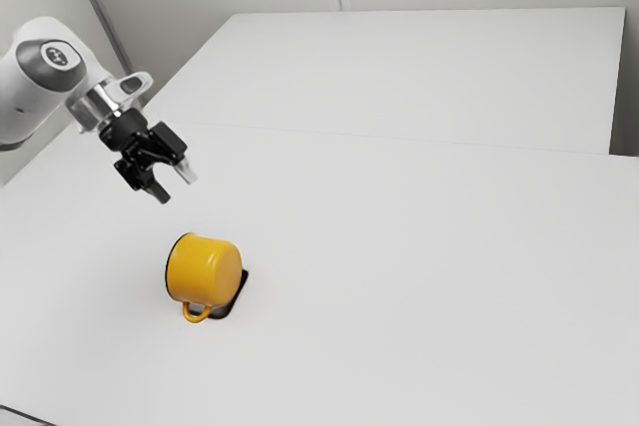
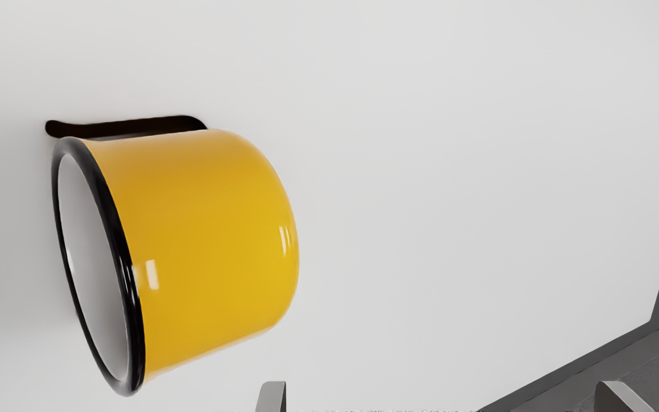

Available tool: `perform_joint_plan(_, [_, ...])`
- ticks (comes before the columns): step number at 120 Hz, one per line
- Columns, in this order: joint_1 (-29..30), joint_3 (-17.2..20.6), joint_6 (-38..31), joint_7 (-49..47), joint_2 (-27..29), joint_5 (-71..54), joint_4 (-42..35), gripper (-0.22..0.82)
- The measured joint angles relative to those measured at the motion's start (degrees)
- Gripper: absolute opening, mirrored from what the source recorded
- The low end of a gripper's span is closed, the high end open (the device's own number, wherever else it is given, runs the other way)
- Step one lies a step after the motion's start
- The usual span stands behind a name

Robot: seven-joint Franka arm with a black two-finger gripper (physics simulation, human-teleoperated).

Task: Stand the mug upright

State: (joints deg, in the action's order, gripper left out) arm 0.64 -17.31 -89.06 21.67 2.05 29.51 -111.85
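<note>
A yellow mug with a black rim lies on its side on the white table, its handle low at the near side and its mouth facing the exterior view's left. My gripper hangs above and behind it, apart from it. In the wrist view the mug shows its pale inside and black rim, and its handle is hidden. The gripper stands open there, with nothing between its fingers.
A dark flat shape lies against the mug's lower side on the white table. The table's edge passes near my fingers in the wrist view. A thin dark cable crosses the exterior view's lower left corner.
</note>
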Motion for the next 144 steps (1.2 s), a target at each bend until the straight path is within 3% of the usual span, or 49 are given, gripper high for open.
perform_joint_plan(59, [6.9, 1.1, 0.6, 8.7, -2.6, 1.6, -3.8, 0.58])
perform_joint_plan(101, [15.5, 3.2, -0.3, 13.7, -6.0, 3.1, -6.7, 0.58])
perform_joint_plan(144, [15.7, 3.1, -0.9, 17.6, -8.4, 8.1, -9.0, 0.58])
